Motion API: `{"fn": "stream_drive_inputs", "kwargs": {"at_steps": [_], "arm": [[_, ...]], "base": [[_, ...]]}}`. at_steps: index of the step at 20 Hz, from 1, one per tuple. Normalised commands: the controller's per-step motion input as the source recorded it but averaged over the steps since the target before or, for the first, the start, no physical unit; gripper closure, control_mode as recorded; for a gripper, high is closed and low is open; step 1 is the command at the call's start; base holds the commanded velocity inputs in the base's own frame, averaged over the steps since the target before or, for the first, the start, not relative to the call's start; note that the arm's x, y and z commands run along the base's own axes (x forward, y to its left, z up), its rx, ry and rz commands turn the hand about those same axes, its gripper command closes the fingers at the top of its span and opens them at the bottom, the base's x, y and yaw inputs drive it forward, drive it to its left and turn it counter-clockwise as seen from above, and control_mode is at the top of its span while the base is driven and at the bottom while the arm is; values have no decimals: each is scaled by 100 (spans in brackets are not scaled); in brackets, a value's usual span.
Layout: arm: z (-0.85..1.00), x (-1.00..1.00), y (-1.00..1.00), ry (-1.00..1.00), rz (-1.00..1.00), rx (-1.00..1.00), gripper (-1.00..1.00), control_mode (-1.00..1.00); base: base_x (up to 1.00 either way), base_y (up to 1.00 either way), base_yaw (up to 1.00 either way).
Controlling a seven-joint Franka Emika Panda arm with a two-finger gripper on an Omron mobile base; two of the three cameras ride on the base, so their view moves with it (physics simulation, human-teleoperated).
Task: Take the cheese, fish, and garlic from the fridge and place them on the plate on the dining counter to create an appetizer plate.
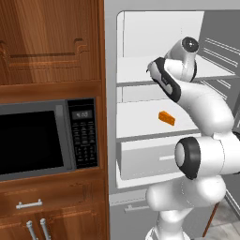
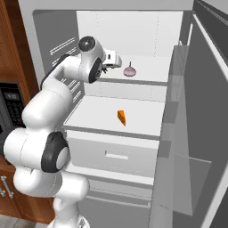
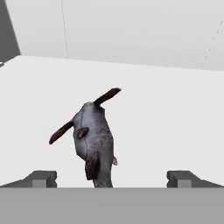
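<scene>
The fridge stands open, and my arm reaches onto its upper shelf. In the hand view the dark grey fish lies on that white shelf, its body running away from me. My gripper is open, one fingertip on each side of the fish's near end and well apart from it. From the right base view the gripper hovers just left of the pale garlic on the same shelf. The orange cheese sits on the shelf below.
A white drawer lies under the cheese shelf. The open fridge door stands close on the right. A black-fronted microwave sits in wooden cabinets left of the fridge.
</scene>
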Motion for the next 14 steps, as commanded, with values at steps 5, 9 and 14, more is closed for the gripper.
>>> {"fn": "stream_drive_inputs", "kwargs": {"at_steps": [5,9,14], "arm": [[-30,13,0,0,0,0,-100,-100],[-33,22,1,0,0,0,-100,-100],[-31,34,4,0,0,0,100,-100]], "base": [[0,0,0],[0,0,0],[0,0,0]]}}
